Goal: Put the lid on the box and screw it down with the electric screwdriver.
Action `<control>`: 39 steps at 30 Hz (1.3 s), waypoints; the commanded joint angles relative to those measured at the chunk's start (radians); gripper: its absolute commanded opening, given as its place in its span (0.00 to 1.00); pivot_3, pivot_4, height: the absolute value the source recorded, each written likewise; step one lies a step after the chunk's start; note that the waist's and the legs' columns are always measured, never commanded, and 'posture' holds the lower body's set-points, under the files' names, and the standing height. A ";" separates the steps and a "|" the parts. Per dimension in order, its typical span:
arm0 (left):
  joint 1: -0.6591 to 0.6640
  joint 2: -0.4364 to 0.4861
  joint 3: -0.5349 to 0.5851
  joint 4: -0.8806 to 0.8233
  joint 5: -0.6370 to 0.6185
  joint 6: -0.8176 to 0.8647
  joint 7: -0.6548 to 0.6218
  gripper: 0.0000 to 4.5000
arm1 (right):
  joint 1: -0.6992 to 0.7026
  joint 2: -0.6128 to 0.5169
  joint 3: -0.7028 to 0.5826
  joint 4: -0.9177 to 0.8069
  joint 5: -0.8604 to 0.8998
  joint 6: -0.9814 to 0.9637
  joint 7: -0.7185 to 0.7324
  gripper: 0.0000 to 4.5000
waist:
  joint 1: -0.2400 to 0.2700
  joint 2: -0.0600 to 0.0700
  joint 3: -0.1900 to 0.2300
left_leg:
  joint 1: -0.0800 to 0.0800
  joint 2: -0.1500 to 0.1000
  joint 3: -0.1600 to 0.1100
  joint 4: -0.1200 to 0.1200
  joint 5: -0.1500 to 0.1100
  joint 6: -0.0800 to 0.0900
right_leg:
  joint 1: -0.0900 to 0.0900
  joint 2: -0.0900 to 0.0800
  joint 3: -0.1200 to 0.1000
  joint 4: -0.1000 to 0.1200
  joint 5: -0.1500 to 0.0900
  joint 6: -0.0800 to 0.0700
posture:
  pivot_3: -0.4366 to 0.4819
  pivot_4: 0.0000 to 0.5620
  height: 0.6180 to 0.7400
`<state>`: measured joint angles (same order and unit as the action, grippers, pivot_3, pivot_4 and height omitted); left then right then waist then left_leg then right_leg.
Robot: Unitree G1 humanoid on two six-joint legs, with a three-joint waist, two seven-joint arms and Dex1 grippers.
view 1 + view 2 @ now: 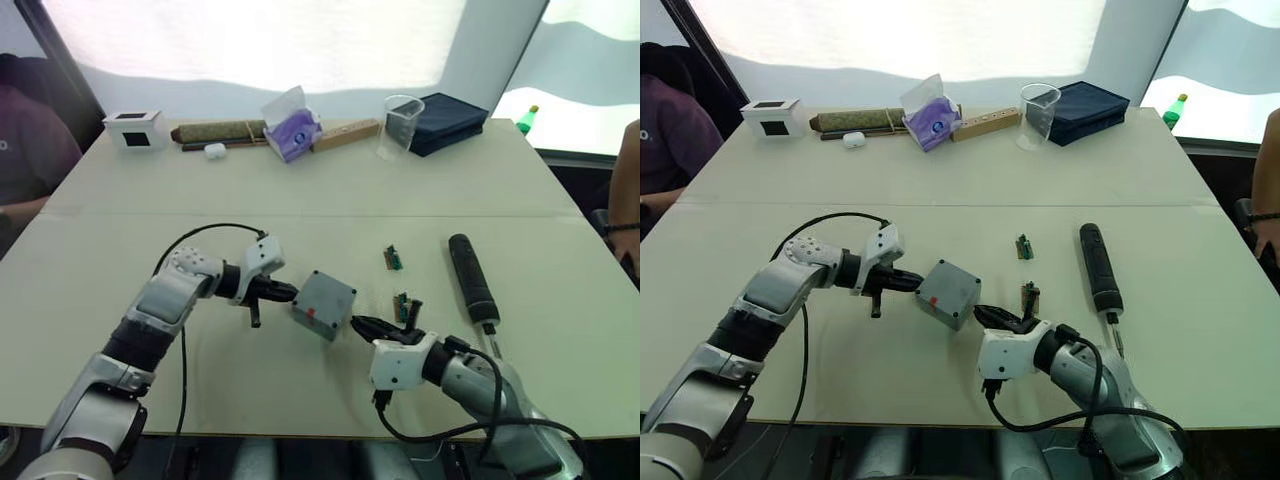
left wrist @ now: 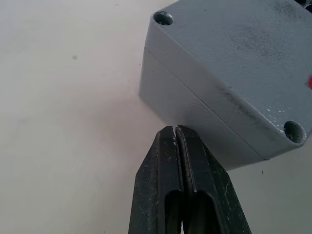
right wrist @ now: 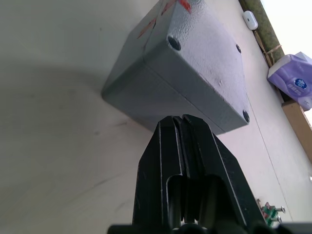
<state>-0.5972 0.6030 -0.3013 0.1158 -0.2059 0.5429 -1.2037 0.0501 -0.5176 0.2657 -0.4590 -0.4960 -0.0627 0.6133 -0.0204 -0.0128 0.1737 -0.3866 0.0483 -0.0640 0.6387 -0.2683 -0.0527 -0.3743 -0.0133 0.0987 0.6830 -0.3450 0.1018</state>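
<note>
beige worktop mid: small grey cast-metal box, thin grey lid already on. both tools, l & r, pinched empty either side. black pen-shaped electric screwdriver lies untouched; screwing left.

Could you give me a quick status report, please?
Both claws shut, left claw and right claw flanking the box. Lid on, unscrewed. Screwdriver lies untouched.

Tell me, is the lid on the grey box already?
On. The lid sits on the box, with only a thin seam between them. Its corner holes look empty. The electric screwdriver lies apart on the table.
</note>
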 commanded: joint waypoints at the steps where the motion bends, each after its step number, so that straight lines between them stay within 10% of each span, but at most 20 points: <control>1: 0.026 0.020 -0.006 -0.096 -0.028 0.042 -0.028 0.00 | -0.052 0.013 0.013 0.012 0.015 0.014 0.006 0.01 | 0.001 0.000 0.000 | 0.000 0.000 0.000 0.000 0.000 0.000 | 0.000 0.000 0.000 0.000 0.000 0.000 | 0.48 0.27 0.97; 39: 0.089 0.043 -0.006 -0.202 -0.049 0.125 -0.022 0.00 | -0.019 -0.035 0.018 -0.031 0.111 0.036 0.100 0.01 | 0.003 0.000 0.000 | -0.001 0.000 -0.001 0.002 -0.001 0.002 | 0.000 0.000 0.000 0.000 0.000 0.000 | 0.48 0.27 0.97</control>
<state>-0.5089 0.6491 -0.3023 -0.0493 -0.2368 0.6840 -1.2190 0.0309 -0.5526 0.2739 -0.4292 -0.4081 -0.0160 0.7123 -0.0178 -0.0128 0.1737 -0.3874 0.0482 -0.0651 0.6404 -0.2694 -0.0508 -0.3741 -0.0132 0.0983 0.6835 -0.3451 0.1018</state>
